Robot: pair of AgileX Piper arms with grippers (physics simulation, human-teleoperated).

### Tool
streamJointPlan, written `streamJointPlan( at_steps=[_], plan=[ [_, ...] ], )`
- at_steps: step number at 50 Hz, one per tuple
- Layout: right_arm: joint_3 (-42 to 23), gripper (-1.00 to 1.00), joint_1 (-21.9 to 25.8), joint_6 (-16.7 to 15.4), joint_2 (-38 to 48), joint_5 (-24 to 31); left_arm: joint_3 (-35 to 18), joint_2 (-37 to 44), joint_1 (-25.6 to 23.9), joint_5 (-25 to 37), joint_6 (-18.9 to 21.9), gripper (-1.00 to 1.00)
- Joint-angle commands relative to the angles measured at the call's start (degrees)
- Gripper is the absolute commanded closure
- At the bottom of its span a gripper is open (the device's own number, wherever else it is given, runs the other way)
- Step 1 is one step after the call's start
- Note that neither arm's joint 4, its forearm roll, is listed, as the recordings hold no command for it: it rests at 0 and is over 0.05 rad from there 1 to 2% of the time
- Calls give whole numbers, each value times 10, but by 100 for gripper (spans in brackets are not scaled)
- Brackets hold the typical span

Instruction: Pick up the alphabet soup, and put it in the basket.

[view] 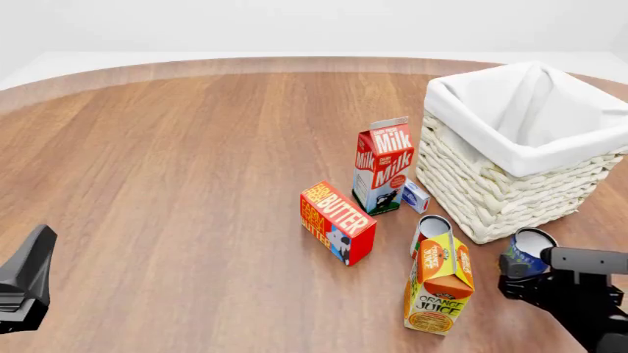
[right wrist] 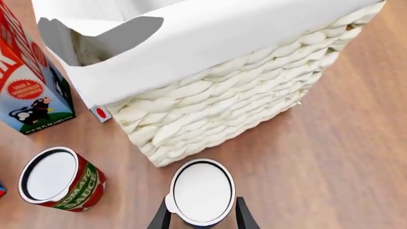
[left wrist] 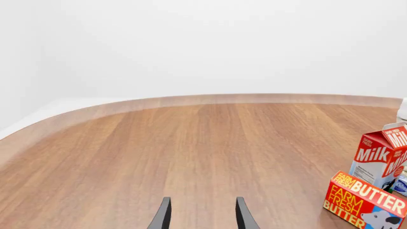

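The alphabet soup (view: 528,250) is a small blue-labelled can with a pale silver top, standing upright just in front of the basket (view: 510,184). In the right wrist view the can (right wrist: 202,191) stands between my right gripper's (right wrist: 202,202) two fingers. The jaws are open on either side of it, and I cannot tell whether they touch it. From the front, the right gripper (view: 530,271) is low, right in front of the can. My left gripper (left wrist: 203,200) is open and empty over bare wood; it shows at the front view's near left edge (view: 34,257).
A red-and-white tomato can (right wrist: 57,181) stands left of the soup (view: 430,232). An orange juice carton (view: 440,283), a butter box (view: 336,220), a milk carton (view: 384,165) and a small blue-and-white box (view: 416,196) crowd the basket's left side.
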Motion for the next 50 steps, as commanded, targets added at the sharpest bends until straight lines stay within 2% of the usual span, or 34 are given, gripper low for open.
streamJointPlan(
  at_steps=[1,12,13,19,30,42,50],
  plan=[
    [-8,-100,-1,2,28,-21,0,0,0,0,0,-100],
    [-14,-100,4,8,53,-39,0,0,0,0,0,-100],
    [-12,100,2,8,50,-40,0,0,0,0,0,-100],
    [-4,100,2,6,47,-49,0,0,0,0,0,-100],
    [4,100,-1,7,10,-31,0,0,0,0,0,-100],
    [6,100,-7,3,-85,47,0,0,0,0,0,-100],
    [6,100,-7,-2,-170,122,0,0,0,0,0,-100]
  ],
)
